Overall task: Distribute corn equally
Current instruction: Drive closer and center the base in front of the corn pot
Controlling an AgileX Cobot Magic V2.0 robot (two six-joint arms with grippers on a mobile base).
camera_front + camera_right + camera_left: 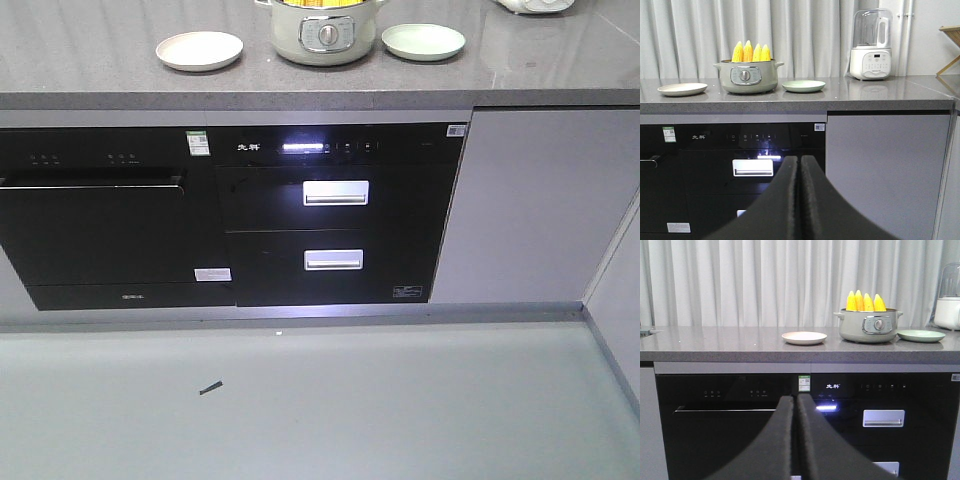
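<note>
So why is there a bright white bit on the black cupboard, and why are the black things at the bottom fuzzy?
Front view: the lit display glows white and the handles catch glare. Left wrist view: the left fingers sit very close to the lens, so they look soft; right wrist view: same for the right fingers.

Your corn (866, 302) is bright yellow. You see a pale sage-green pot (867, 326) with a silver dial, a cream plate (804, 337) and a mint-green plate (920, 335). The desk (715, 342) is speckled grey and the curtain (765, 280) is whitish grey. The appliance fronts (100, 230) are glossy black with silver handles. Your left end effector (795, 399) and right end effector (799, 160) are matte black. The floor (300, 400) is pale grey-green.
</note>
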